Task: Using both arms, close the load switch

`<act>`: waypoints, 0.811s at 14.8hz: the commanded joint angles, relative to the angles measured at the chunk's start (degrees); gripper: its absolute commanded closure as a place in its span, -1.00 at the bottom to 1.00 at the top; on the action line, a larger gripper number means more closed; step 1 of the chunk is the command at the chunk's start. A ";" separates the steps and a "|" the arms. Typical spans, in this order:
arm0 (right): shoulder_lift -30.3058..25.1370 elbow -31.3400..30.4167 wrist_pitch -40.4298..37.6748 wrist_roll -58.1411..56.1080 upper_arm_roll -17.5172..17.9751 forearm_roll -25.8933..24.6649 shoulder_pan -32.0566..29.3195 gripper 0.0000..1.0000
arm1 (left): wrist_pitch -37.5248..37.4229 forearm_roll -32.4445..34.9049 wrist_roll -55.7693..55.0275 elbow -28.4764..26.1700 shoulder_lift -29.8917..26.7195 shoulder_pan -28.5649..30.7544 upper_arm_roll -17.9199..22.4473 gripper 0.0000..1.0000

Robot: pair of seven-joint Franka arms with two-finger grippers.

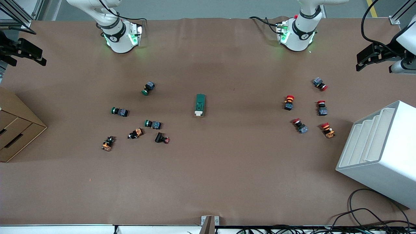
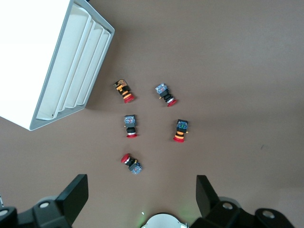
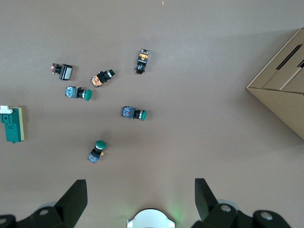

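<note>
- Two grippers hung high and wide apart, each arm waiting: the left gripper [image 1: 364, 61] sat at the right edge of the front view's upper band, the right gripper [image 1: 31, 53] at its left edge.
- Spread wide, the left gripper's fingers [image 2: 76, 192] held nothing, and bare table showed between them in the left wrist view.
- Same story on the right wrist view: the right gripper's fingers [image 3: 76, 194] stood parted and empty.
- Dead centre of the front view lay the load switch [image 1: 200, 105], flat on the brown table [image 1: 227, 169], its cream lever end turned toward the front camera. Nothing touched it.
- It also peeked in at the left edge of the right wrist view, well apart from that gripper.
- Toward the right arm's end, left of centre in the front view, six small parts lay scattered: three green push buttons [image 1: 149, 88] and three darker or orange-bodied pieces [image 1: 135, 133] nearer the camera.
- Toward the left arm's end, five red push buttons [image 1: 288, 102] lay in a loose ring at the right of the front view.
- At the lower right of the front view stood a white stepped bin [image 1: 383, 152], just beside the red cluster.
- At the left edge sat a cardboard box [image 1: 14, 133].
</note>
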 commanded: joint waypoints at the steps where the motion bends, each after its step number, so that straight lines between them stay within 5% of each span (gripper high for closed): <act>1: -0.91 -0.61 0.18 0.32 0.23 0.75 -0.73 -1.00 | 1.14 -0.86 1.30 -1.97 -2.14 1.96 -1.49 -1.00; 12: -0.91 -0.61 0.53 0.23 0.23 0.66 -0.65 -1.00 | 0.97 -2.35 2.09 -2.06 -2.06 2.05 -2.82 -1.00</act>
